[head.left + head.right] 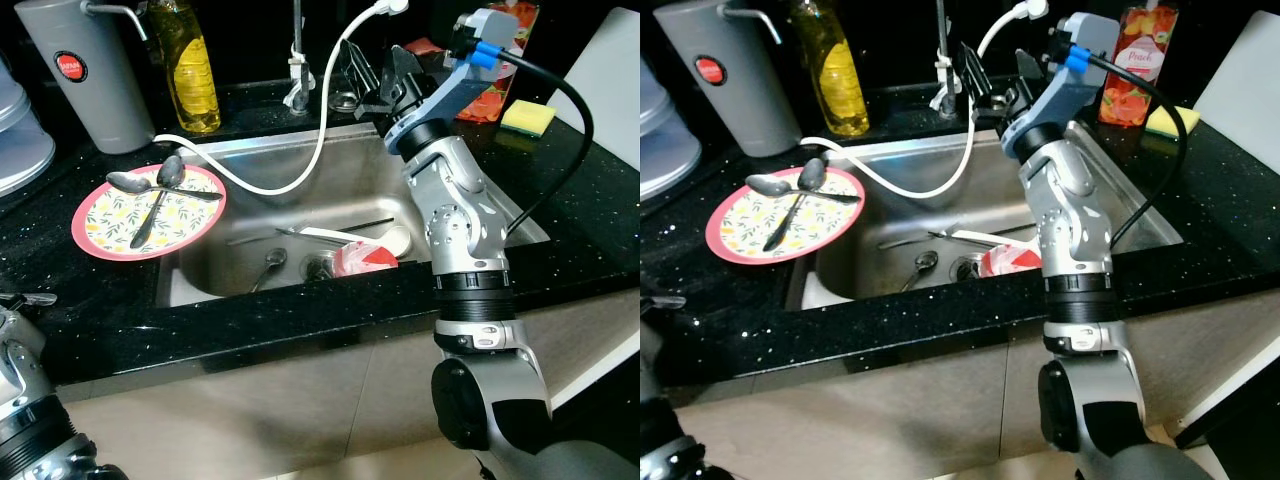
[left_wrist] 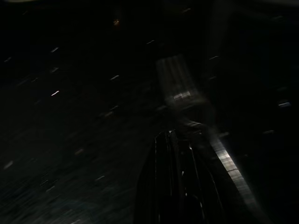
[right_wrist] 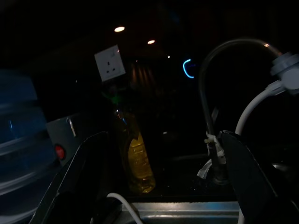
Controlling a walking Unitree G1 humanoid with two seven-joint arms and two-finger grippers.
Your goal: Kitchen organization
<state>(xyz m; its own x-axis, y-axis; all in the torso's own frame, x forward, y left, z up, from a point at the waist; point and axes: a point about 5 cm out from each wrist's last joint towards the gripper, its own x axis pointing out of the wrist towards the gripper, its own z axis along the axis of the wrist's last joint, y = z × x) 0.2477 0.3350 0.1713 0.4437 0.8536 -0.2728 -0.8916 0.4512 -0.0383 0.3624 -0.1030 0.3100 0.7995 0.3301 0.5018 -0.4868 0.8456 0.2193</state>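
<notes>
The right gripper [image 1: 378, 72] is hovering above the back edge of the sink [image 1: 470, 190], beside the tap [image 1: 296, 45]; its two black fingers are standing spread apart and are gripping nothing; in the right wrist view the fingers [image 3: 79, 172] are framing the yellow soap bottle [image 3: 133, 158] and the tap's curved neck [image 3: 208, 102].

The task's things are lying below and to the left of that gripper, well apart from it; in the basin a white and red crumpled wrapper [image 1: 365, 257] is resting near the drain, with a spoon [image 1: 268, 266] just beside it and long thin utensils [image 1: 340, 228] lying across the basin floor; a white hose [image 1: 315, 150] is looping from the top of the tap down over the sink's left rim.

On the black counter [image 1: 110, 300] left of the sink, a red-rimmed floral plate [image 1: 105, 215] is overlapping the sink's edge; two spoons [image 1: 150, 182] are lying crossed on it; behind the plate a grey canister [image 1: 85, 75] is standing upright next to the soap bottle; a yellow sponge [image 1: 527, 117] is lying on the counter right of the gripper, near a red peach-labelled pack [image 1: 1137, 60].

The left gripper [image 2: 182, 177] is hanging low by the counter front; its wrist view is too dark and blurred, so whether its fingers are apart is something I cannot tell.
</notes>
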